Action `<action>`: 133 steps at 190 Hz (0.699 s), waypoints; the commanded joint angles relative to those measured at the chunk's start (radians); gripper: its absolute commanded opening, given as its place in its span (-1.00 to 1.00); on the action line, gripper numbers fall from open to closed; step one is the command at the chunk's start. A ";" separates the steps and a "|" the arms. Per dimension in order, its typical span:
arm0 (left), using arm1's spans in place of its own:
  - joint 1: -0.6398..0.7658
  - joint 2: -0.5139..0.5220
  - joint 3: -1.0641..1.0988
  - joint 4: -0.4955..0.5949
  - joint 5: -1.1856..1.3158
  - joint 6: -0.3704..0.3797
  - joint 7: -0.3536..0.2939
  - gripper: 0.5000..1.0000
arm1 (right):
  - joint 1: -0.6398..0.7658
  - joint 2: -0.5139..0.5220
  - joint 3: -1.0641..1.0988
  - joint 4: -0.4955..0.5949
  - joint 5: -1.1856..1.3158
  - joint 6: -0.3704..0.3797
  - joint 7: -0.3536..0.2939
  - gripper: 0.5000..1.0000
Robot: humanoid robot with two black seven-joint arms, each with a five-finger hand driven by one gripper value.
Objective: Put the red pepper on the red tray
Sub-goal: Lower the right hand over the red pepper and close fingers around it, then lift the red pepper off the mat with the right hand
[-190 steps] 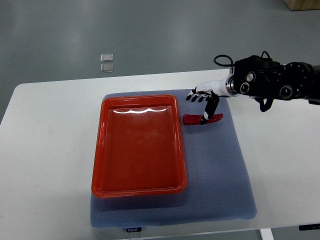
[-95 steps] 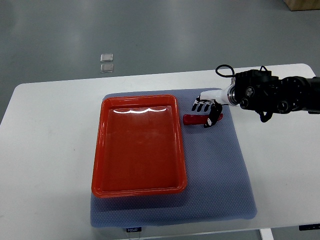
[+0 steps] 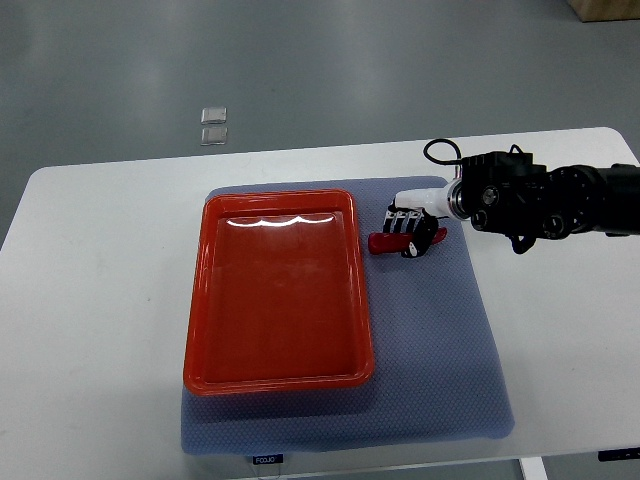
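A long red pepper [image 3: 379, 242] lies on the blue mat just right of the red tray [image 3: 197, 300], near the tray's far right corner. My right hand [image 3: 410, 236] comes in from the right and sits on the pepper's middle. Its dark fingers [image 3: 400, 221] wrap over the top and the thumb presses on the near side. Only the pepper's left end and right tip show past the hand. The pepper rests on the mat. Nothing lies in the tray. The left arm is out of view.
The blue mat [image 3: 430, 340] covers the middle of the white table [image 3: 90, 300]. The right forearm [image 3: 540, 200], with a looping cable, hovers over the table's far right. Two small clear squares [image 3: 213, 125] lie on the floor beyond the table.
The right hand has dropped from just beyond the pepper onto it, and its fingers have closed over the pepper. The pepper has barely shifted.
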 commanded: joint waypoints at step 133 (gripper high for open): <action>0.000 0.000 0.000 0.002 0.000 0.000 -0.001 1.00 | 0.275 -0.108 0.014 0.143 0.005 0.066 -0.001 -1.00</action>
